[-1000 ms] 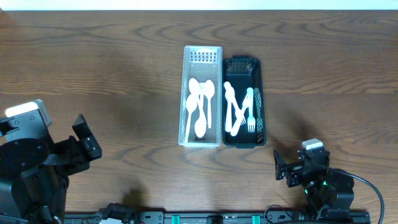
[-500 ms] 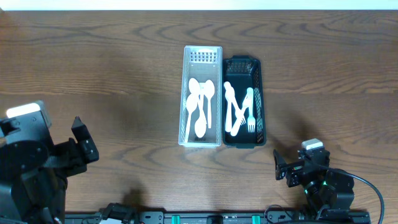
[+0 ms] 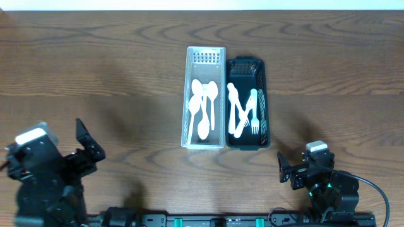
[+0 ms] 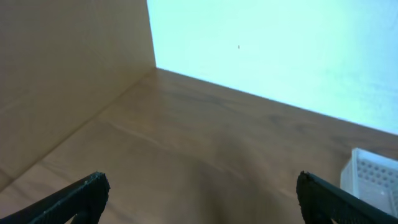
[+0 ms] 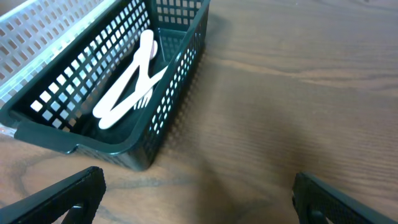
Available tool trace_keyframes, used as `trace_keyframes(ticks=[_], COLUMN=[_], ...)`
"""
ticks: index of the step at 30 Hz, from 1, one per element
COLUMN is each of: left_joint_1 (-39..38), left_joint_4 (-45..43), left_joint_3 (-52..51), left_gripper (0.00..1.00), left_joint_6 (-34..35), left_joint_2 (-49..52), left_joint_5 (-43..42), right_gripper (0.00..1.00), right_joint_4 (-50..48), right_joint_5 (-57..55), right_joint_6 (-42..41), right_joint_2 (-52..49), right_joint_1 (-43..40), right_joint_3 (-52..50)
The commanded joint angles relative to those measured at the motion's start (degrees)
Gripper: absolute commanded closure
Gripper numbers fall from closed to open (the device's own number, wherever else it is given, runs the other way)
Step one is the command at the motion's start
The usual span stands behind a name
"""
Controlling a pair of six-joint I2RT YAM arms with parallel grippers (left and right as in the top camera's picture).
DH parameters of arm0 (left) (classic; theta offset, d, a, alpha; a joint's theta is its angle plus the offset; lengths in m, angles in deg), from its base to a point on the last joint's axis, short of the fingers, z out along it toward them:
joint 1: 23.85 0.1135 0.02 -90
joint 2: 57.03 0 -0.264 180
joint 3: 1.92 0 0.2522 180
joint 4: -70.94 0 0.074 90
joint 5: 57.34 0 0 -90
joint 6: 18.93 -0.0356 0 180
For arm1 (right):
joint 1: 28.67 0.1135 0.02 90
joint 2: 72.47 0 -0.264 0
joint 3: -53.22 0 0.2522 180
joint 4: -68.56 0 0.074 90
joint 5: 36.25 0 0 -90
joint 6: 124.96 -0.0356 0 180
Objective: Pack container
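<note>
White plastic basket and dark mesh basket stand side by side at the middle of the wooden table, their long walls touching. The white one holds white spoons. The dark one holds white forks, crossed over one another. Both baskets lie well apart from either gripper.

The left gripper is raised high over the near left edge of the table, its arm folded back over its base. In the left wrist view its two fingertips stand wide apart at the bottom corners, with nothing between them. Only a corner of the white basket shows, at the far right edge.

The right gripper rests at the near right, just short of the dark basket's near end, the arm tucked in close. Its jaws are likewise spread wide and hold nothing. In the right wrist view the dark basket lies ahead and to the left of the gap, the forks visible through its mesh.

The table is dark brown with a strong grain. Beyond it, the left wrist view shows a pale bright wall meeting a tan panel.
</note>
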Motion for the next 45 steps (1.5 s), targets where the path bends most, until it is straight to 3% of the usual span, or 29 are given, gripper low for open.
trace_keyframes(ticks=[1,10,18,45], left_joint_1=[0.5,0.5,0.5,0.5], left_joint_4=[-4.4,-12.6,-13.1,-14.3], left_joint_3=[-8.4,-28.3,-38.0,-52.5], left_gripper=[0.02,0.02,0.02,0.02], left_joint_6=[-0.2,0.6,0.6,0.6], left_joint_2=[-5.4,-17.4,-24.2,-27.7], left_joint_5=[0.5,0.5,0.5,0.5], right_gripper=[0.01,0.01,0.01,0.01], right_joint_4=[0.0,0.0,0.0,0.0], right_joint_5=[0.1,0.1,0.1,0.1], right_joint_6=[0.7,0.7,0.7,0.7], right_joint_2=[0.6,0.6,0.6,0.6], right_joint_1=[0.6,0.6,0.6,0.6], right_joint_3=[-0.1,-0.1,-0.1,-0.1])
